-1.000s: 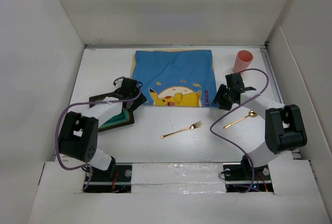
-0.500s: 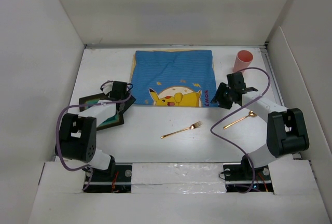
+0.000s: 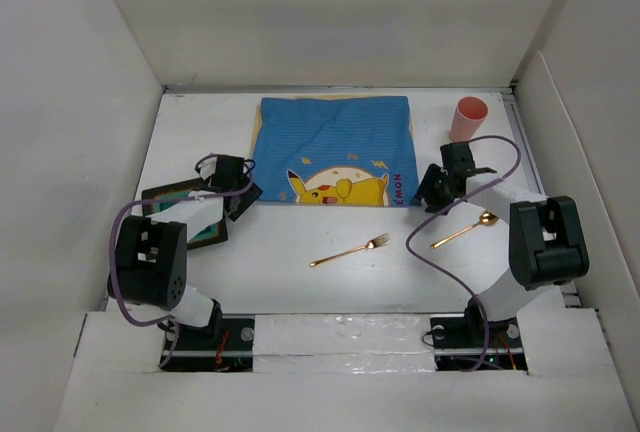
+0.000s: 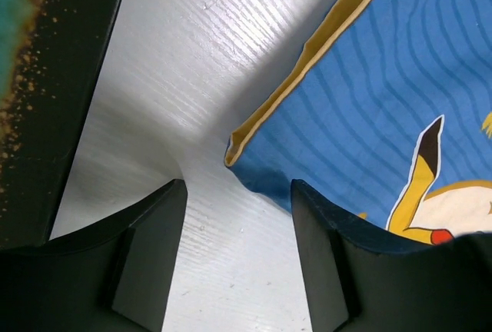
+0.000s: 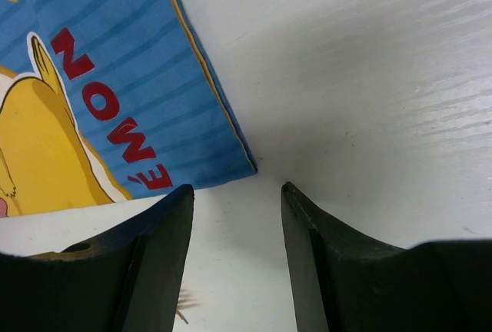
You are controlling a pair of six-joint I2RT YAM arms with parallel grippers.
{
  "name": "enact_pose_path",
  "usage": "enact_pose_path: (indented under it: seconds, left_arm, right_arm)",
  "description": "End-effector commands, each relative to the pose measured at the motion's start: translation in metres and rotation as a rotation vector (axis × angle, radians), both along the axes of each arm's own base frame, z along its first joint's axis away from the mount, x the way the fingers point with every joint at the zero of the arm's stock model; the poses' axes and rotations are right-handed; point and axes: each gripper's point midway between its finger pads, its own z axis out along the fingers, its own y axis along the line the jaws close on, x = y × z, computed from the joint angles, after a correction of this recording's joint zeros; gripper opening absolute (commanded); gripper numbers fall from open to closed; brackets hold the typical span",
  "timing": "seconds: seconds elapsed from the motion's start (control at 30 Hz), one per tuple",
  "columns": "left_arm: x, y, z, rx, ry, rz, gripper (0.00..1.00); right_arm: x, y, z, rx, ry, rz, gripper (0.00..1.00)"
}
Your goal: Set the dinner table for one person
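Blue placemat [image 3: 335,147] lies spread at the far middle of the white dinner table [image 3: 200,122]. The left gripper [image 3: 238,192] and right gripper [image 3: 432,190] hover, jaws apart, at its near corners. Fork [image 3: 350,250], spoon [image 3: 463,231], pink cup [image 3: 468,117] and what looks like a dark plate [image 3: 207,236], half under the left arm, are not yet placed.

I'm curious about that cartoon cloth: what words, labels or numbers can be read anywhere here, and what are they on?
"ÉMON": red capitals on the blue placemat, running along its edge near the corner in the right wrist view; any earlier letters are out of sight.
The same red letters in the top view: too small to read.
No other text shows.
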Motion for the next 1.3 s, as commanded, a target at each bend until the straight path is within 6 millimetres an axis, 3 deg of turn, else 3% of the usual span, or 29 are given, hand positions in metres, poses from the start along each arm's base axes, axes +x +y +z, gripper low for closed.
enact_pose_path:
  seconds: [0.0,0.17,0.23,0.37,0.43,0.57,0.9,1.03,1.27]
  left_arm:
    - [0.009,-0.003,0.005,-0.008,-0.013,-0.010,0.52]
    - [0.011,-0.003,0.000,-0.008,-0.007,0.006,0.43]
    - [0.013,-0.001,-0.002,0.004,-0.010,0.007,0.40]
    - [0.016,0.000,-0.003,-0.006,-0.008,0.014,0.35]
    - [0.019,0.000,-0.002,-0.009,-0.019,0.023,0.23]
    - [0.025,0.000,0.000,-0.010,-0.043,0.026,0.19]
    - [0.023,0.001,-0.009,0.005,-0.034,0.011,0.00]
    - [0.021,0.002,-0.007,0.011,-0.045,0.002,0.00]
    - [0.010,-0.001,-0.008,0.003,-0.030,-0.029,0.00]
  right_arm:
    - [0.015,0.000,0.011,0.012,-0.041,-0.022,0.55]
    - [0.017,0.000,0.008,0.018,-0.024,-0.046,0.54]
    - [0.026,-0.010,0.012,0.009,-0.023,-0.064,0.53]
    - [0.022,-0.020,0.008,-0.006,0.002,-0.073,0.50]
    - [0.020,-0.020,0.005,-0.008,0.023,-0.065,0.49]
    - [0.025,-0.022,0.003,-0.024,0.035,-0.070,0.47]
    - [0.025,-0.005,-0.004,0.000,0.123,0.045,0.44]
    - [0.019,0.000,-0.008,-0.002,0.157,0.078,0.42]
    - [0.017,0.003,-0.010,-0.005,0.170,0.093,0.00]
